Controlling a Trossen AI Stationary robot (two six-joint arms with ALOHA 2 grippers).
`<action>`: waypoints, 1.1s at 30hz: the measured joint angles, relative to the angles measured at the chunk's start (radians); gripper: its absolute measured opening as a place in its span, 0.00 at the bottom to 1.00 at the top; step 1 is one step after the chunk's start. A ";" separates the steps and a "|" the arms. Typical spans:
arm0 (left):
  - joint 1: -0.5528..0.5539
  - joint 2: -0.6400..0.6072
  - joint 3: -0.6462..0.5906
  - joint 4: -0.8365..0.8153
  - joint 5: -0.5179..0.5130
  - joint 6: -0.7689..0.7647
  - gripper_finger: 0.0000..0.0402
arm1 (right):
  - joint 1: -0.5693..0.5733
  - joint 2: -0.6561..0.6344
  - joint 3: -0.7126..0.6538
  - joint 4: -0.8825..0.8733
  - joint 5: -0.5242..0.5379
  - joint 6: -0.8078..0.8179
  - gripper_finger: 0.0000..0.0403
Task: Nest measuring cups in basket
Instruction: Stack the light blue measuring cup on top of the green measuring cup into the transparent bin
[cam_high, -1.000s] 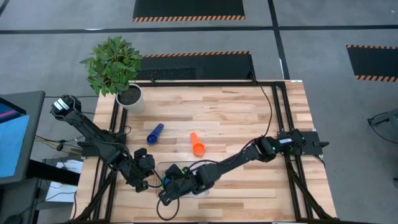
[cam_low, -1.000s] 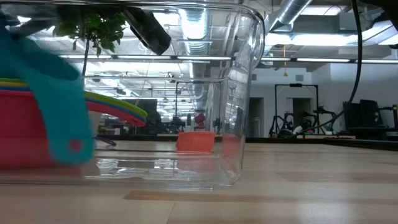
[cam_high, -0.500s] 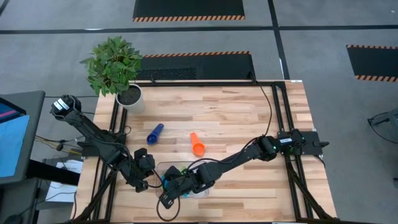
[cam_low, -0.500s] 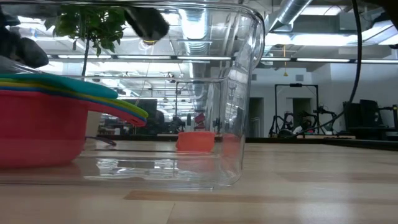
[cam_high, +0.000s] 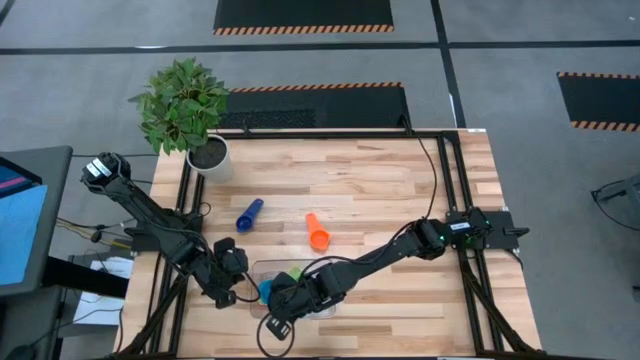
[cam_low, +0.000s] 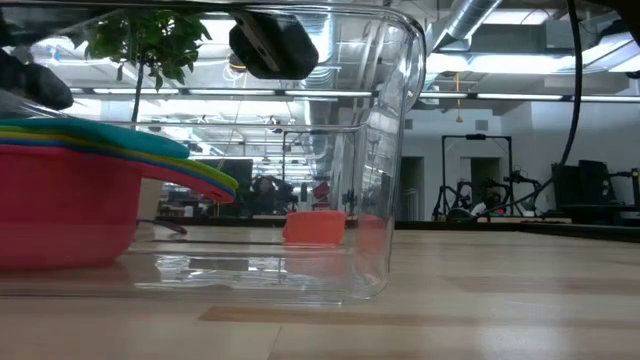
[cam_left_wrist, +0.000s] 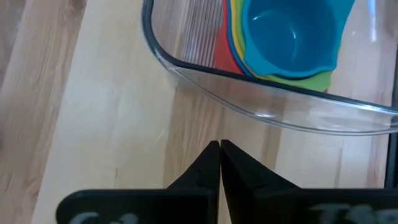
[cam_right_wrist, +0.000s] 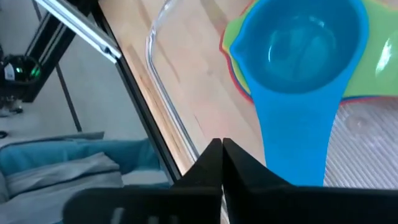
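From above, the right gripper (cam_high: 277, 322) hangs over the near end of the clear basket (cam_high: 255, 268) at the table's front edge, and the left gripper (cam_high: 232, 285) sits just beside the basket's left wall, empty. Inside the basket a light blue cup (cam_high: 266, 291) shows with a sliver of green cup (cam_high: 293, 272) next to it; farther back on the bare wood lie the dark blue cup (cam_high: 249, 214) and the orange cup (cam_high: 316, 233), well apart from both grippers, with a potted plant (cam_high: 184, 108) at the far left corner. Down at table level, the basket wall (cam_low: 392, 150) fills the picture, and the nested stack rests inside it, red cup (cam_low: 62, 205) at the bottom with yellow, green and light blue rims layered above; a dark gripper body (cam_low: 272, 43) hovers above the stack, touching nothing, and the orange cup (cam_low: 314, 227) shows through the clear plastic beyond. On the left wrist, the fingers (cam_left_wrist: 208, 171) are pressed together, pinching nothing, over bare wood just outside the basket's curved rim (cam_left_wrist: 261, 115), the light blue cup (cam_left_wrist: 289, 34) topmost in the stack past it. On the right wrist, the fingers (cam_right_wrist: 211, 163) are likewise pressed tight together and empty, above the light blue cup's handle (cam_right_wrist: 292, 140), not gripping it.
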 joint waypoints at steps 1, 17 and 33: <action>0.000 0.000 0.000 -0.003 0.000 0.000 0.00 | 0.000 0.000 0.000 -0.003 -0.011 0.000 0.04; 0.000 0.000 0.000 -0.003 0.000 -0.011 0.00 | -0.005 0.014 -0.001 -0.032 -0.081 0.016 0.01; 0.001 0.000 0.000 -0.003 0.001 -0.019 0.00 | -0.049 0.013 -0.001 -0.158 -0.098 0.020 0.03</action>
